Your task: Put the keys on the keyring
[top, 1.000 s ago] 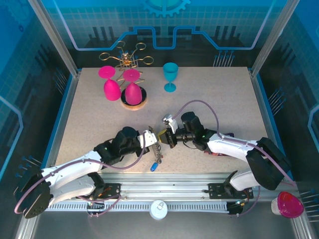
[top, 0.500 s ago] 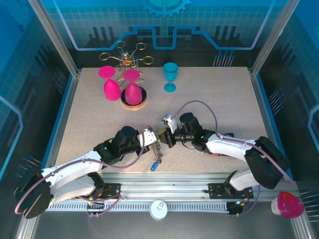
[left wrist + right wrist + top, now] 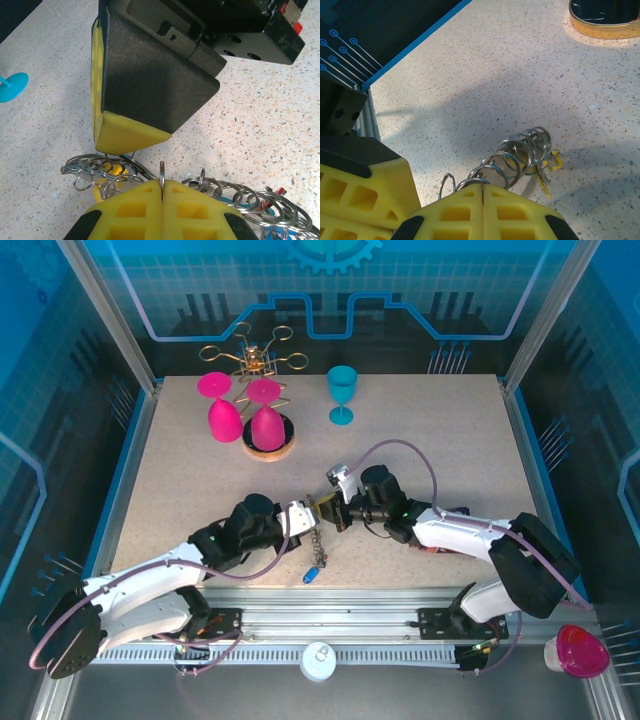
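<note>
Both arms reach inward, converging at lower centre of frame. Left gripper [image 3: 304, 517] clamped tight; right gripper [image 3: 329, 512] likewise, fingertips apparently nearly touching.

The tabletop [image 3: 450, 450] is open at right. Goblets [image 3: 225, 418] and a wire rack [image 3: 258, 355] crowd its far edge. The keyring [image 3: 318, 538] occupies the near centre.

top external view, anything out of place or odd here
A pink cup-like thing sits off the table, past its near-right corner, apart from the pink goblets at the gold rack. Nothing looks spilled.
</note>
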